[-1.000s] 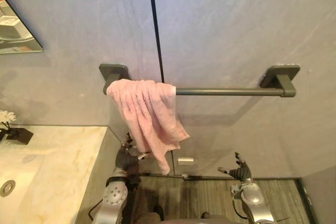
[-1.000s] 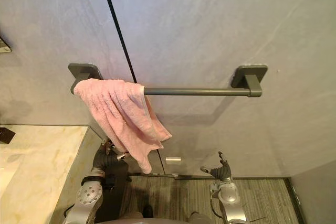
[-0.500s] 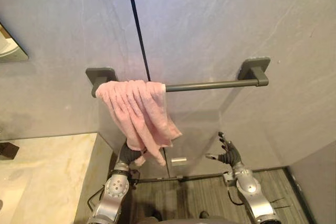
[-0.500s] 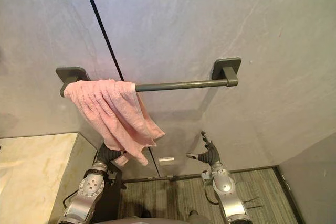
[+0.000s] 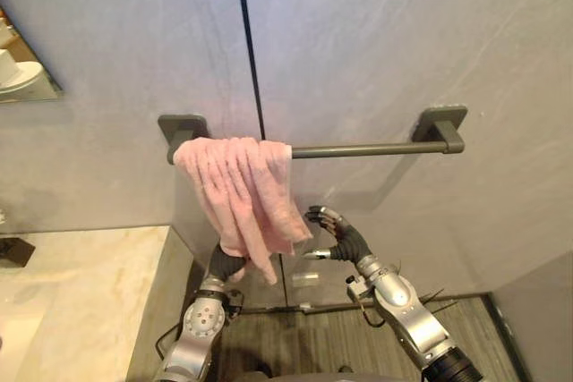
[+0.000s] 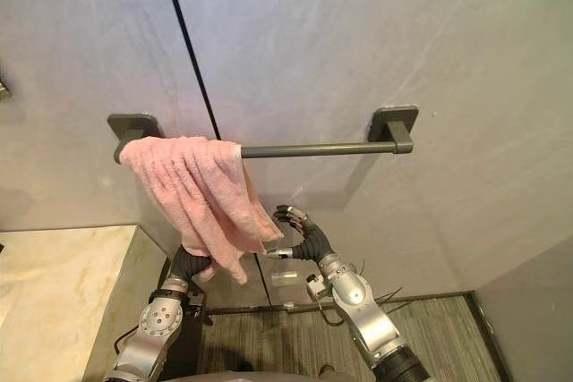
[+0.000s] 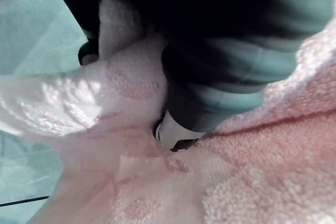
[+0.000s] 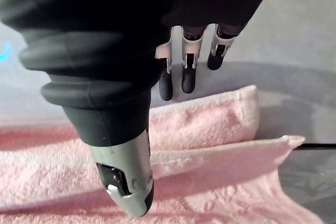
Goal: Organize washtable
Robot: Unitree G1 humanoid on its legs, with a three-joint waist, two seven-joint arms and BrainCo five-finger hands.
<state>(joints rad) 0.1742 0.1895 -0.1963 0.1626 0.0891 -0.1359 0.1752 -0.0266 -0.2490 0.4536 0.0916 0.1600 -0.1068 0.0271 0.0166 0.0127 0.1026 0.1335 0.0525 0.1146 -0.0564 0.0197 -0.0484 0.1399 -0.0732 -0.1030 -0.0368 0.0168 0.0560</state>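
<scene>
A pink towel (image 5: 242,194) hangs bunched over the left end of a dark grey wall bar (image 5: 367,149). My left hand (image 5: 224,264) is under the towel's lower end; the left wrist view shows its fingers (image 7: 220,77) curled into the pink cloth (image 7: 252,171). My right hand (image 5: 336,234) is raised beside the towel's lower right edge, open, thumb spread. In the right wrist view its straight fingers (image 8: 189,77) and thumb (image 8: 128,187) hover just off the towel (image 8: 210,129), holding nothing.
A pale marble washtable top (image 5: 81,284) lies at the lower left, with a mirror corner (image 5: 22,69) above it. A black vertical seam (image 5: 251,42) runs down the grey wall. A small metal fitting (image 5: 304,276) sits low on the wall above the wood floor (image 5: 340,337).
My left hand has closed on the towel's lower end. My right hand has come up and leftward from near the floor to the towel's right edge. The camera has shifted.
</scene>
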